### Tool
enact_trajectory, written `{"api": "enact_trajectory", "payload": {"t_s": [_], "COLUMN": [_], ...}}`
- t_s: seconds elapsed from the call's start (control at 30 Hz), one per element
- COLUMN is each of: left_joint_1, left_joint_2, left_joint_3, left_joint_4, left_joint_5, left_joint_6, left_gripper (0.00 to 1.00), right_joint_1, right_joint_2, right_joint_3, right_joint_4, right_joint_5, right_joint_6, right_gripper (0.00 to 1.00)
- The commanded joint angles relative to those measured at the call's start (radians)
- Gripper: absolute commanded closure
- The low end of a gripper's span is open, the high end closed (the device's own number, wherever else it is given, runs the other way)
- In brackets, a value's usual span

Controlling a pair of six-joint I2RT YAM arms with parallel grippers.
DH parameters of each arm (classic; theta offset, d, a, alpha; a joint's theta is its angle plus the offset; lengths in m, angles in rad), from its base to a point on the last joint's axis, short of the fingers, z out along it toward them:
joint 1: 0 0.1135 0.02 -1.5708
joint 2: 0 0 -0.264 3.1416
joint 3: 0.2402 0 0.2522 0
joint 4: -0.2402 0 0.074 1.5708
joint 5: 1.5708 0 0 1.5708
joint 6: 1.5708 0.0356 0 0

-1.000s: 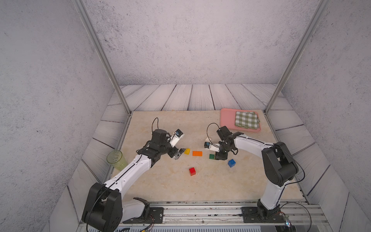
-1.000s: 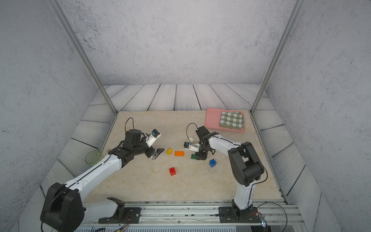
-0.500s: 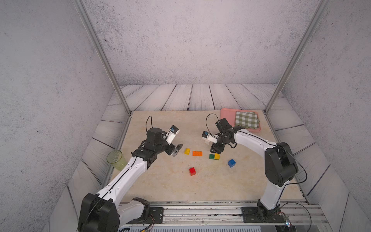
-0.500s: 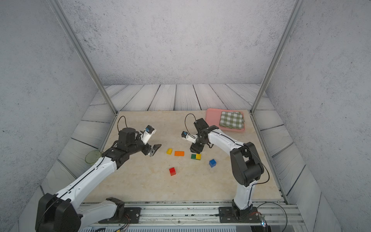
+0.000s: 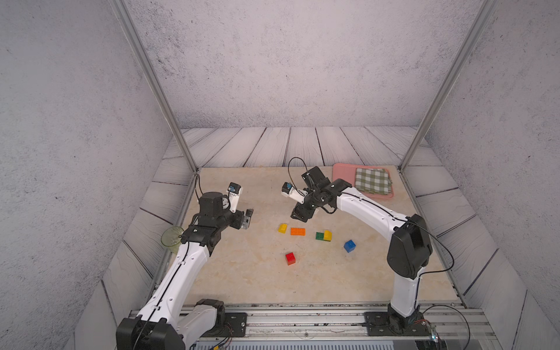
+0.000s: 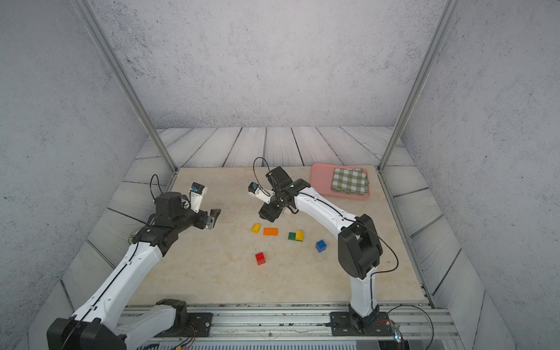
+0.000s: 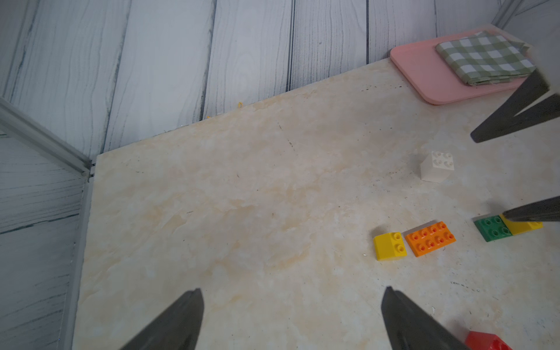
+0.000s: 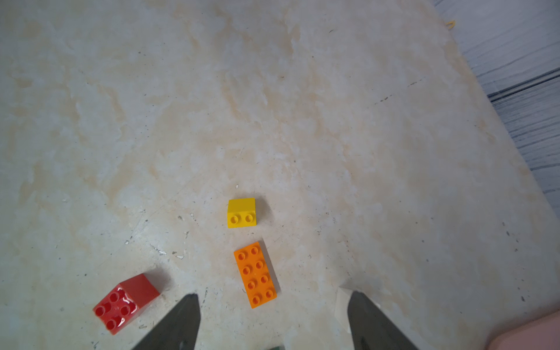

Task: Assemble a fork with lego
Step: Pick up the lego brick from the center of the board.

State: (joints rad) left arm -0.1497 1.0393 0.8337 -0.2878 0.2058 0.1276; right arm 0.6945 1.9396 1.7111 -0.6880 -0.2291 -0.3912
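No fork is in view; the lego lies loose on the beige table. In a row sit a yellow sloped brick (image 5: 282,228), an orange flat brick (image 5: 298,231) and a green brick (image 5: 319,236) with a second yellow brick (image 5: 327,235) on one end. Nearer the front lie a blue brick (image 5: 349,245) and a red brick (image 5: 290,258). A white brick (image 7: 438,166) stands behind the row, well below my right gripper (image 5: 298,215), which hangs open and empty above the table. My left gripper (image 5: 247,219) is open and empty, left of the row.
A pink tray (image 5: 342,175) with a folded green checked cloth (image 5: 372,180) lies at the back right corner. A pale green cup (image 5: 171,237) stands off the table's left edge. Metal frame posts rise at both back corners.
My right gripper opened, let go of the green and yellow pair, and drew back and up from it. My left arm pulled away to the left.
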Motion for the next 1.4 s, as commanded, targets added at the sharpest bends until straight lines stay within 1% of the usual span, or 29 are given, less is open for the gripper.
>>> {"api": "enact_trajectory", "payload": {"t_s": [0.0,0.17,0.4,0.63,0.93,1.03,1.2,1.37], "left_joint_1": [0.007,0.008,0.007,0.007,0.007,0.008,0.008,0.007], "left_joint_2": [-0.046,-0.089,-0.078,-0.07,-0.049,-0.047,-0.04,-0.027], "left_joint_3": [-0.051,-0.11,-0.138,-0.153,-0.15,-0.15,-0.143,-0.145], "left_joint_4": [-0.037,-0.026,0.0,0.016,0.026,0.026,0.021,0.029], "left_joint_5": [-0.052,-0.072,-0.05,-0.024,-0.01,-0.008,-0.005,0.001], "left_joint_6": [-0.063,-0.083,-0.074,-0.062,-0.054,-0.05,-0.045,-0.043], "left_gripper": [0.02,0.02,0.02,0.02,0.02,0.02,0.02,0.02], "right_joint_1": [0.028,0.07,0.104,0.111,0.111,0.111,0.111,0.11], "right_joint_2": [0.086,0.15,0.241,0.299,0.353,0.367,0.374,0.367], "right_joint_3": [0.029,0.033,0.074,0.102,0.125,0.135,0.145,0.134], "right_joint_4": [-0.046,-0.017,-0.001,0.013,0.015,0.019,0.018,0.021], "right_joint_5": [0.028,0.049,0.058,0.076,0.076,0.07,0.031,0.02], "right_joint_6": [0.042,0.071,0.094,0.115,0.106,0.104,0.098,0.083], "right_gripper": [0.19,0.19,0.19,0.19,0.2,0.23,0.3,0.37]}}
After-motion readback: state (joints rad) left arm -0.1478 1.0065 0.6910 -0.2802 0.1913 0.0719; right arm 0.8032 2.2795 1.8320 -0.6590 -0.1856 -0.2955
